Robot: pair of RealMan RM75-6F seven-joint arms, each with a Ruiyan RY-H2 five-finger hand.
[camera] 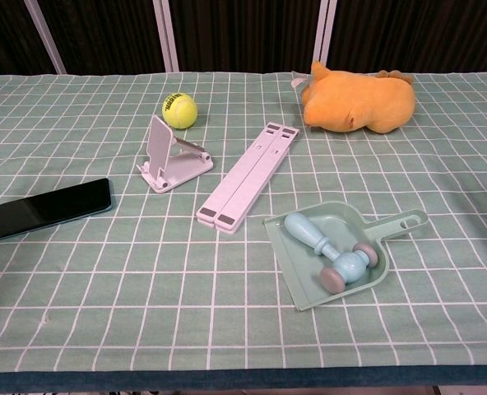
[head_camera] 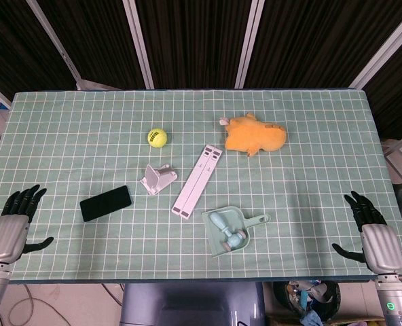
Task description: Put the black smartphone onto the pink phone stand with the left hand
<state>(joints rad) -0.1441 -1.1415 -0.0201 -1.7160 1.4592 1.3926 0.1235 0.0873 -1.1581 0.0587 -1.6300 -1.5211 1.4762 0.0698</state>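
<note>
The black smartphone [head_camera: 105, 203] [camera: 53, 206] lies flat, screen up, on the green checked tablecloth at the left. Just right of it and a little further back stands the pink phone stand [head_camera: 157, 179] [camera: 172, 158], unfolded with its back plate tilted up and nothing on it. My left hand [head_camera: 16, 221] hovers at the table's left edge, fingers spread, holding nothing, well left of the phone. At the table's right edge my right hand [head_camera: 372, 227] hangs with fingers spread and empty too. Neither hand shows in the chest view.
A yellow tennis ball [head_camera: 157, 138] [camera: 179, 110] sits behind the stand. A folded pale-pink laptop stand [head_camera: 197, 181] [camera: 247, 175] lies diagonally at centre. A green dustpan [head_camera: 233, 229] [camera: 342, 253] holds a blue massage roller. An orange plush toy [head_camera: 254, 134] [camera: 359, 101] rests at the back right.
</note>
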